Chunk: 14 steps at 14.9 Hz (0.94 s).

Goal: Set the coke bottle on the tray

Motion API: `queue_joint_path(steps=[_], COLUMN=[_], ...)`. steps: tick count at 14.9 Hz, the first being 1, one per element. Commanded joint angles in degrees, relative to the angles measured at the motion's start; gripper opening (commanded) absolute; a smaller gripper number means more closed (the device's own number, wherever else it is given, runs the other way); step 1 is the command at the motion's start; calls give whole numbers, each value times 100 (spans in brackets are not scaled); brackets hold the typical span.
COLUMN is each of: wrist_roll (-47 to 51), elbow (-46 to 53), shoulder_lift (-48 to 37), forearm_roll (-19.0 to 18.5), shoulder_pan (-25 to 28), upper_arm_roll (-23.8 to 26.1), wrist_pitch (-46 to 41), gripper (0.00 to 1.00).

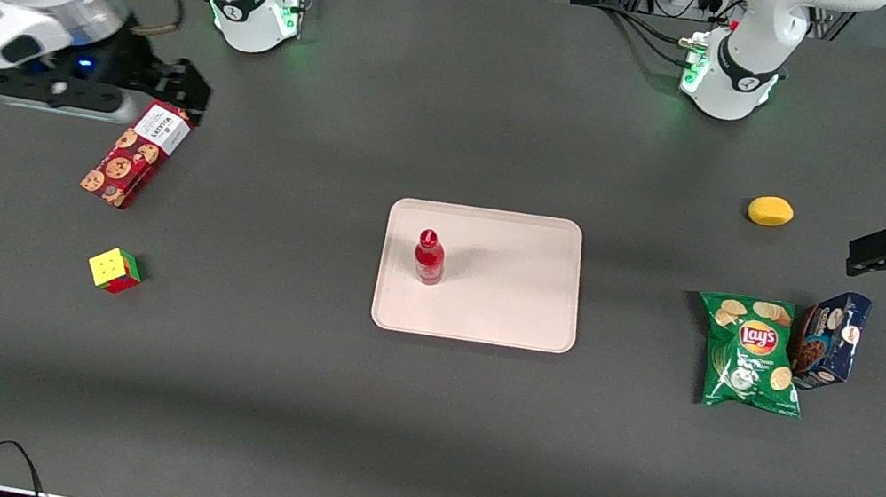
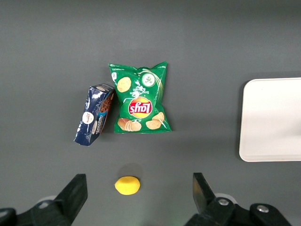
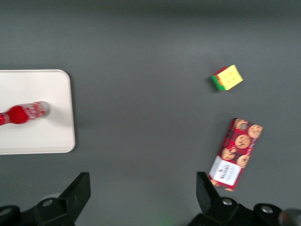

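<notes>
Red coke bottle (image 1: 429, 256): upright on pink-beige tray (image 1: 504, 313), frame centre. Gripper (image 1: 165, 83): upper left, fingers spread, empty, well apart above cookie box (image 1: 136, 153).

Table (image 1: 414, 424); tray (image 1: 525, 298); cube (image 1: 114, 270); chips (image 1: 752, 354); gripper (image 1: 186, 89) above.

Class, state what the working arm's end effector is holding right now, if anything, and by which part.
Nothing. The end effector hangs open and empty above the red cookie box; the coke bottle stands on the tray.
</notes>
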Motion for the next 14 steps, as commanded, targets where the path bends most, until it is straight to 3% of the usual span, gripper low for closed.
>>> queue_joint_path(steps=[1,8,14], wrist_roll=[-556,-591,-592], elbow=[101,269,374], shoulder_lift=[81,161,240], forearm_roll=[71,150,141], shoulder_pan=[-724,-1665,-1816], upper_arm_roll=[-30,-154,-136], wrist_pitch=[136,136,136], gripper=[100,100,100])
